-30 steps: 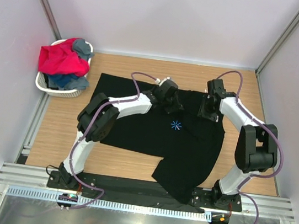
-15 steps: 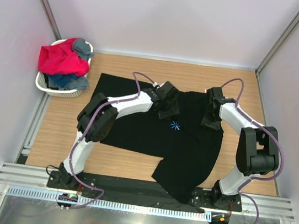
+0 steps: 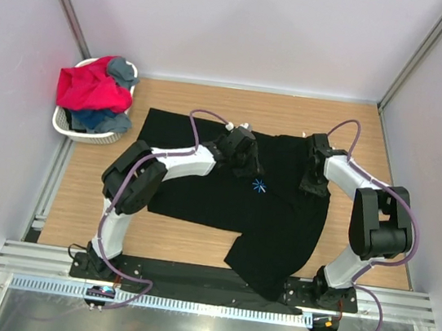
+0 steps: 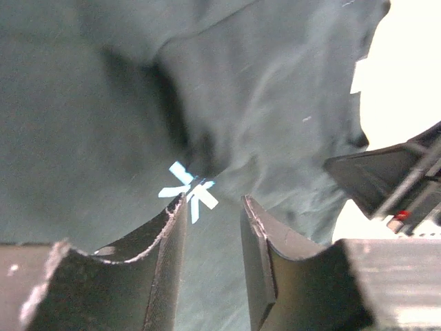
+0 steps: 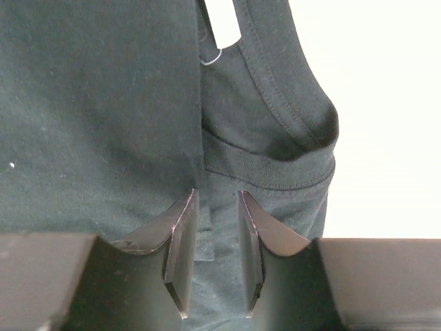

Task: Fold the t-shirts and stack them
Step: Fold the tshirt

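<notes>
Now: my left gripper (image 4: pixel 212 201) parted, empty, just behind starburst print (image 4: pixel 187 193), likely repositioning. Right gripper (image 5: pixel 218 194) straddles black t-shirt (image 5: pixel 103 103) fold edge, probably anchoring; I cannot tell if pinching.

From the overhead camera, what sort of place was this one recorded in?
Probably a lab robot cell, not a home: bare pale walls framed by metal posts, an aluminium mounting rail along a wooden table, and a white laundry basket of t-shirts.
</notes>
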You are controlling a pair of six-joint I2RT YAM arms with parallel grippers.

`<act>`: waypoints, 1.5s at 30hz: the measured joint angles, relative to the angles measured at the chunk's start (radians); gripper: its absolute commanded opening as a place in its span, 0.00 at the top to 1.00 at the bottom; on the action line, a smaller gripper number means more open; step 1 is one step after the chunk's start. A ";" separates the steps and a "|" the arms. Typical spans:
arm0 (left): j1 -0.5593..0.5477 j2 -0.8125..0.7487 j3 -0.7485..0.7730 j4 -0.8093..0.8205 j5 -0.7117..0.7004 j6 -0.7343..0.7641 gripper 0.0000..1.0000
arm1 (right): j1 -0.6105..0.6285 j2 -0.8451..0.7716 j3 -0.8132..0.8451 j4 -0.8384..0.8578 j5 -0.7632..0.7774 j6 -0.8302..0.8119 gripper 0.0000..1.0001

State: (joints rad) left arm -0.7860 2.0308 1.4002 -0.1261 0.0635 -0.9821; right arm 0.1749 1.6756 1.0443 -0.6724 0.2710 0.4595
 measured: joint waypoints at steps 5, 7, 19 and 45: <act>0.000 0.009 -0.034 0.136 -0.001 0.033 0.61 | -0.005 0.003 0.000 0.019 0.005 0.000 0.69; 0.000 0.026 -0.035 0.175 0.002 0.047 0.56 | -0.008 0.012 0.004 0.022 0.006 -0.001 0.70; 0.000 0.044 -0.124 0.300 0.021 0.101 0.48 | -0.062 0.054 0.011 0.053 0.022 -0.001 0.75; 0.000 0.119 0.035 0.180 0.042 0.058 1.00 | -0.079 0.039 0.054 0.027 0.006 -0.002 0.77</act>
State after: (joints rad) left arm -0.7860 2.1494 1.4349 0.0536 0.1051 -0.9241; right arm 0.0959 1.7145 1.0981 -0.6453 0.2775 0.4580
